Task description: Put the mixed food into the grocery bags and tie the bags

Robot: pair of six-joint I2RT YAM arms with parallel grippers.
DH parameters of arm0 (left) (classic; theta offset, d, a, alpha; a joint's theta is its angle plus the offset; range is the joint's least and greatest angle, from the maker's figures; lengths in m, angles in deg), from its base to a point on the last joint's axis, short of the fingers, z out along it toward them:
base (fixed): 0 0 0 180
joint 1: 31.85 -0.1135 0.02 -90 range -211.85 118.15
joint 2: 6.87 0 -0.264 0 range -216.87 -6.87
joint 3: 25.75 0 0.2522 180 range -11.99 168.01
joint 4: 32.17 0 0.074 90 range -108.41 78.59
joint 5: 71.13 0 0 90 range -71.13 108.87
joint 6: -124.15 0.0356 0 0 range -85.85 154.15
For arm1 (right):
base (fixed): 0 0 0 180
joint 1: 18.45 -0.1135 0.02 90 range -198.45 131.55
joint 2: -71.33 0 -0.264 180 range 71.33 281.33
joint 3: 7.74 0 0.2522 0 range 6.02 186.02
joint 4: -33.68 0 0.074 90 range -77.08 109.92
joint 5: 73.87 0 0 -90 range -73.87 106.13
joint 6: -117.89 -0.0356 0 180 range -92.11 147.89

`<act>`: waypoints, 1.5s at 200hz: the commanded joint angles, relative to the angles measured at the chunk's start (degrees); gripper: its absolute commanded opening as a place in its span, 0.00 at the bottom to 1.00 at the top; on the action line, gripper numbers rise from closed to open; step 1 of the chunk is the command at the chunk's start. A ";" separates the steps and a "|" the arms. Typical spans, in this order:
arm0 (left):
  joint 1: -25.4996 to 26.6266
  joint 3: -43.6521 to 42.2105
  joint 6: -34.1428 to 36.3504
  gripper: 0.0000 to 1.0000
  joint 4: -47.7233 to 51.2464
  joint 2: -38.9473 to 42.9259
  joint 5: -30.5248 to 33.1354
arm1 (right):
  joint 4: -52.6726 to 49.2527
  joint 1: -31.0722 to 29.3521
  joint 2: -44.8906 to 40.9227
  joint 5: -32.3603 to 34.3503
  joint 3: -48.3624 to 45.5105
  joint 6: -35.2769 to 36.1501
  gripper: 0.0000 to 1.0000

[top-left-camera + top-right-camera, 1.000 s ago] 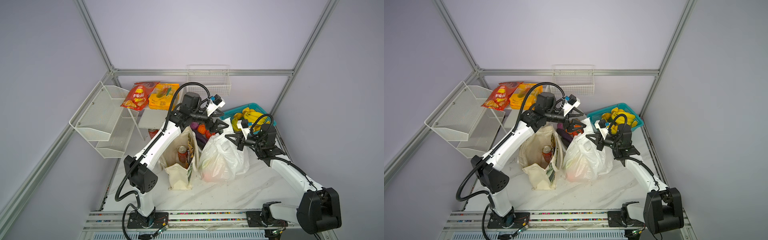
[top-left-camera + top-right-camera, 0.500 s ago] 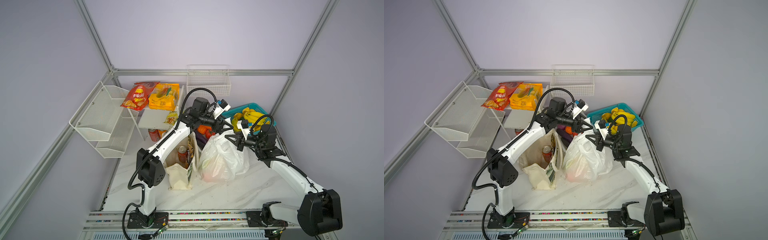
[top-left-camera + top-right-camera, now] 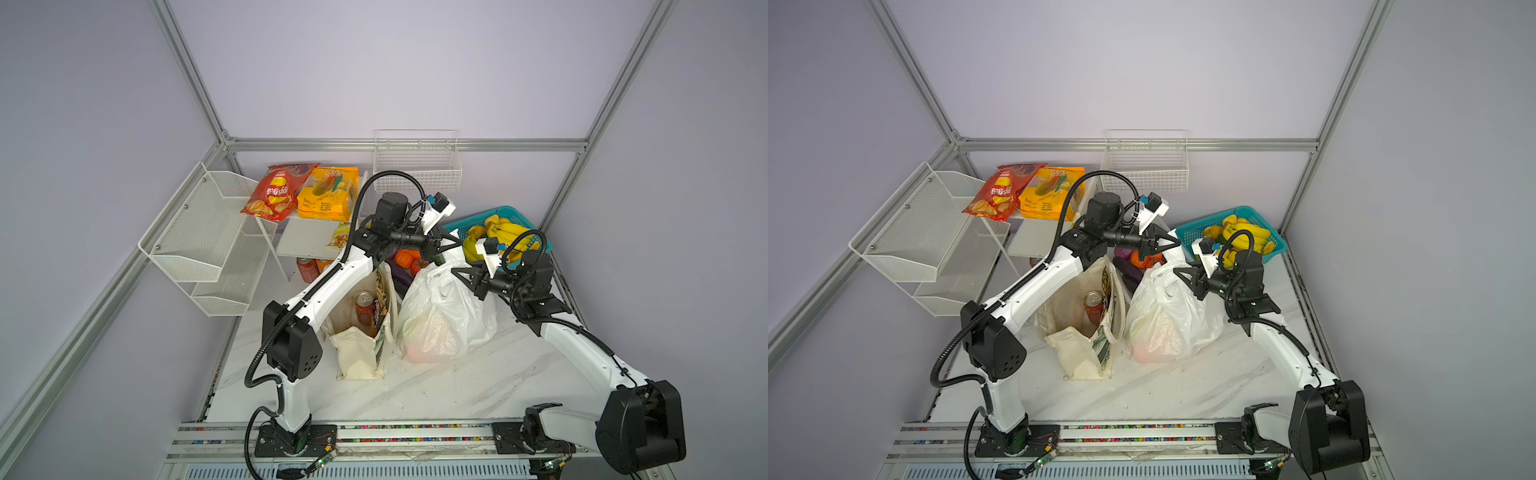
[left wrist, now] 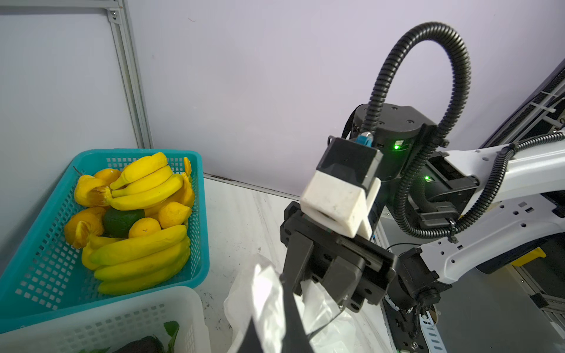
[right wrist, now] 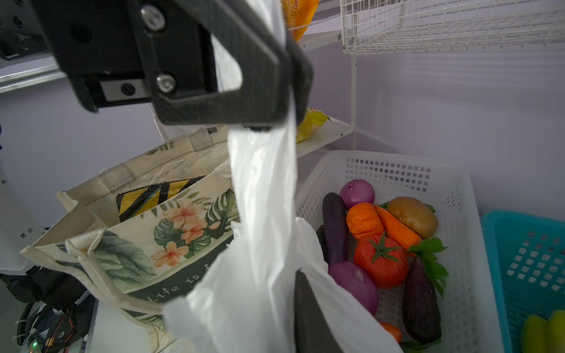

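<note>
Pinching a bag [image 3: 444,316] handle [image 5: 263,183], our left claw [image 5: 269,123] is clamped tight and the bag hangs below it. Our right claw [image 4: 318,293] meets more plastic; we cannot tell if it grips. Beside them, the tote [image 3: 357,357] holds the can [image 3: 365,307] and packet [image 5: 153,195]. Tying remains, we judge.

Inspection finds one legible inscription: white script reading "Life is f…" on the dark band low on the printed side of the canvas tote [image 5: 171,244], seen in the right wrist view (the rest of the line is covered by the plastic carrier bag [image 5: 263,214]). In both top views the red crisp packet [image 3: 276,195] carries white lettering across its front, too small to read. The yellow-orange packet [image 3: 328,195] bears a logo at its top and dark small print lower down, likewise illegible. The label on the drink can [image 3: 365,309] standing in the tote cannot be read.
</note>
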 commanded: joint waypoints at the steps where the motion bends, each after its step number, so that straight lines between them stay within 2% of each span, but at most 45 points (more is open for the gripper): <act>1: -0.53 -2.64 -1.49 0.00 -3.70 2.99 -0.30 | 1.21 0.24 -1.32 1.06 -0.57 -1.12 0.20; 24: -0.56 -3.29 -1.59 0.00 -3.83 3.26 -0.51 | 2.97 0.25 -1.18 0.00 -0.51 -2.39 0.19; 71: -0.58 -5.92 -0.43 0.02 -4.83 4.95 0.32 | 6.03 0.32 -0.45 0.07 -0.61 -6.10 0.09; 93: -0.55 -10.46 1.25 0.02 -7.68 7.64 2.25 | 5.37 0.80 0.41 2.00 -0.14 -8.06 0.06; 133: -0.43 -19.96 5.14 0.02 -13.59 12.07 6.89 | 5.02 0.91 1.87 0.89 1.00 -10.81 0.03; 152: -0.12 -24.61 7.12 0.08 -16.88 13.91 9.12 | 4.95 0.85 2.74 1.20 1.59 -12.66 0.00; 179: 0.89 -29.57 9.58 0.09 -20.01 15.81 11.76 | 4.36 0.86 3.92 2.29 2.35 -14.26 0.00; 235: 3.69 -34.87 16.02 0.07 -20.09 16.33 17.55 | 3.96 0.85 4.54 3.60 3.36 -16.10 0.00; 257: 4.59 -36.95 16.60 0.07 -21.52 16.04 20.66 | 3.42 0.85 4.83 3.67 4.14 -16.47 0.00; 300: 5.78 -40.03 16.85 0.08 -25.71 14.87 22.14 | 2.41 0.85 4.57 2.82 4.52 -15.07 0.01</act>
